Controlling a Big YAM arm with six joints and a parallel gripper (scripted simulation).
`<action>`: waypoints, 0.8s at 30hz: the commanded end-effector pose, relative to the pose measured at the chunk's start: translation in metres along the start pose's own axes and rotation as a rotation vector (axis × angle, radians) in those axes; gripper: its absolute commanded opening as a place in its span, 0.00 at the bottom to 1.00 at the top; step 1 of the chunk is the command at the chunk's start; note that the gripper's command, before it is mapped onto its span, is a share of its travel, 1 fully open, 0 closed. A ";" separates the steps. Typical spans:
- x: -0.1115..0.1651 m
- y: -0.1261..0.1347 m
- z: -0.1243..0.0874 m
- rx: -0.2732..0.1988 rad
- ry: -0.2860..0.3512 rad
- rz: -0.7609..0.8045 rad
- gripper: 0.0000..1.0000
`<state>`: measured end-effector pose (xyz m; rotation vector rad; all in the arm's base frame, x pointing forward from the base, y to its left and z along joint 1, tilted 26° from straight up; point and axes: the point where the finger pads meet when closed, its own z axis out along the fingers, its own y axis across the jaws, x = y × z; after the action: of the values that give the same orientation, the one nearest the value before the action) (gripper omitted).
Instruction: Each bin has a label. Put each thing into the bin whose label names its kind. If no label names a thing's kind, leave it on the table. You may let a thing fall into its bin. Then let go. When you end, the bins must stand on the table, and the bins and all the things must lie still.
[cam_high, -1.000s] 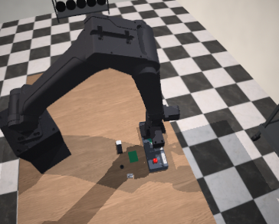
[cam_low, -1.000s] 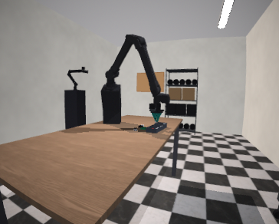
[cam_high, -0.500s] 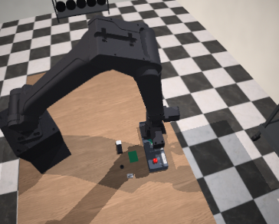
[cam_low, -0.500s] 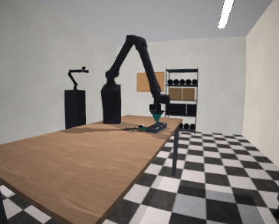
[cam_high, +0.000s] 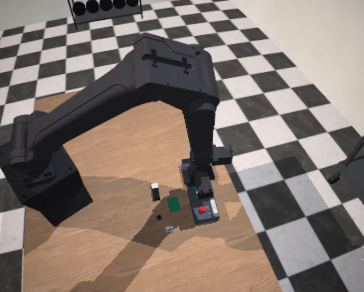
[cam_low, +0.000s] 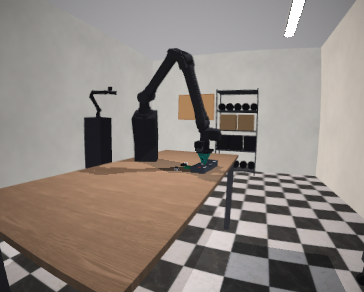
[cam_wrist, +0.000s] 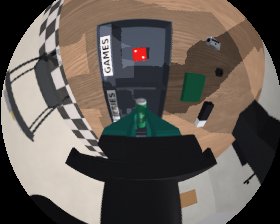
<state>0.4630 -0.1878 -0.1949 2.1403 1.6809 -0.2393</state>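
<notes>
My gripper (cam_high: 203, 190) is shut on a small green thing (cam_wrist: 141, 118) and holds it a little above the bins; it also shows in the exterior view (cam_low: 203, 158). Two dark grey bins lie end to end near the table's right edge. The far bin (cam_wrist: 136, 50) has a label reading GAMES (cam_wrist: 105, 50) and holds a red cube (cam_wrist: 139, 53), also seen from above (cam_high: 202, 209). The near bin (cam_wrist: 133, 100) lies under the green thing; its label (cam_wrist: 111, 102) is too small to read.
A flat green card (cam_high: 173, 204), a black and white small box (cam_high: 155, 191), a tiny black thing (cam_high: 158, 217) and a tiny grey thing (cam_high: 169, 229) lie on the table left of the bins. The table edge runs just right of the bins.
</notes>
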 end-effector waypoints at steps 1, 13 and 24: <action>-0.001 0.010 0.007 -0.018 -0.001 -0.002 0.08; -0.001 0.005 0.012 -0.009 -0.001 -0.002 0.08; -0.002 0.001 0.013 -0.005 -0.001 -0.001 0.27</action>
<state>0.4661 -0.1910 -0.2009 2.1353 1.6820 -0.2347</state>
